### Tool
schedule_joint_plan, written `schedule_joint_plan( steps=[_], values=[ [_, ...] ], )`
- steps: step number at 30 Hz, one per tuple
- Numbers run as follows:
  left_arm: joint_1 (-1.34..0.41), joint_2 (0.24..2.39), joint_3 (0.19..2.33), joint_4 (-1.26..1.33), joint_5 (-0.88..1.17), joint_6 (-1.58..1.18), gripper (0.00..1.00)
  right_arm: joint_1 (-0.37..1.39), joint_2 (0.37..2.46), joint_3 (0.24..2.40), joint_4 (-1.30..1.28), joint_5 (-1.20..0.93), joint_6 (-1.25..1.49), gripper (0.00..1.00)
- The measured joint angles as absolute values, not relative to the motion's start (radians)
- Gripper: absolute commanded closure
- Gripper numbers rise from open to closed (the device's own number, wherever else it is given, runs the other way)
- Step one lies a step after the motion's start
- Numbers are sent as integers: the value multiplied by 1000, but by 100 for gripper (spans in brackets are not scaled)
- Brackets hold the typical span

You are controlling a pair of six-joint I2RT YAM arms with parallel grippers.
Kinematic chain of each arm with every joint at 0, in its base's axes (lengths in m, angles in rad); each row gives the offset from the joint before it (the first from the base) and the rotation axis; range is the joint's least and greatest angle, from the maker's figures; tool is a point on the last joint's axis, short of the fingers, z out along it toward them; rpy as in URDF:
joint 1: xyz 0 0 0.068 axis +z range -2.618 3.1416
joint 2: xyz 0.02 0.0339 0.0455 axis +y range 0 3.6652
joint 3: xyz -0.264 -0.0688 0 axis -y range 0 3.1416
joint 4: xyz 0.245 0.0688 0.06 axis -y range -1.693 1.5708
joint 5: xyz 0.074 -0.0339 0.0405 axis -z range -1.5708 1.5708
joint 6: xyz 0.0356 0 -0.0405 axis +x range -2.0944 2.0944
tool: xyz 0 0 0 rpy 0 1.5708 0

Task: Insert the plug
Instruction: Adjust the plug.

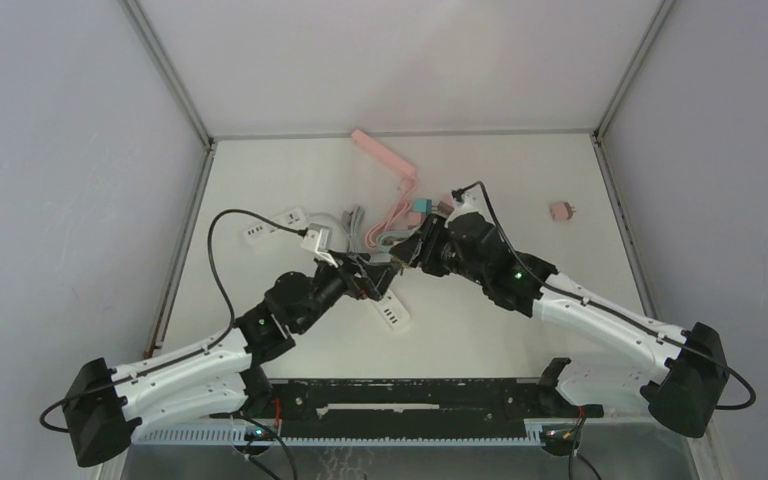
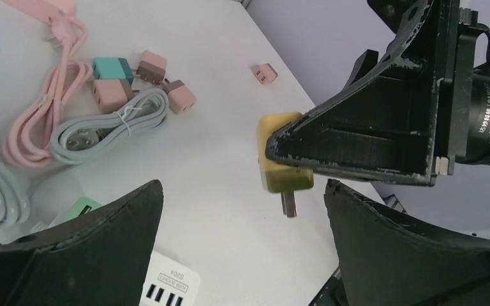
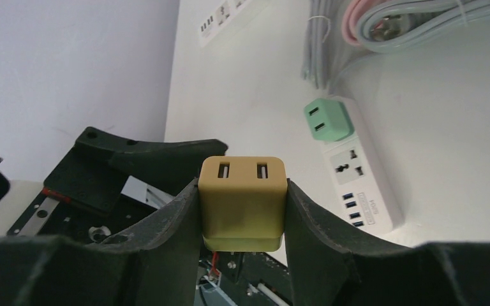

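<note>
Mustard-yellow cube plug [image 3: 242, 207], two slots on its upper face, prongs down, clamped in right tool [image 3: 242, 191], well above white power strip [image 3: 378, 185] lying flat on table [image 1: 520, 180]

Plug [image 3: 242, 204]: mustard plastic, matt, smooth; prongs [image 2: 288, 205] bare metal, dull sheen.
Right gripper [image 3: 243, 191] fingers [image 3: 322, 236]: black plastic, rough, scuffed, pale flecks.
Power strip [image 3: 365, 185]: white plastic, smooth, slight gloss.
Green adapter [image 3: 326, 119]: smooth matt plastic.
Grey cable [image 2: 102, 131]: smooth rubbery sheath.
Pink cable [image 2: 19, 140]: smooth sheath, light sheen.
Table [image 2: 217, 159]: white, matt, smooth.
</note>
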State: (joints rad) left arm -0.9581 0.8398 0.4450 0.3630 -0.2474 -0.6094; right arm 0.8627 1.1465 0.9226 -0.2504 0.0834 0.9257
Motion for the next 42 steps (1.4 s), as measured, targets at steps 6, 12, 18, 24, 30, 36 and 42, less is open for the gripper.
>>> schedule_joint_plan(
  steps=[6,12,18,24,30,36,42],
  values=[
    [-980,879,445,430,-260,-582,6,898,1145,921,-212,82,970,56],
    [-999,898,445,471,-263,-564,22,913,1125,895,-175,100,1005,56],
    [-1001,901,432,525,-260,-537,39,915,1113,888,-167,107,1028,55],
    [-1007,909,432,564,-246,-513,42,921,1103,885,-167,119,1044,57],
    [-1009,909,432,568,-239,-492,44,926,1096,879,-167,118,1052,57],
    [-1014,909,428,592,-229,-487,62,935,1096,879,-160,128,1060,57],
    [-1018,908,401,634,-222,-471,82,941,1096,861,-144,139,1067,45]
  ],
)
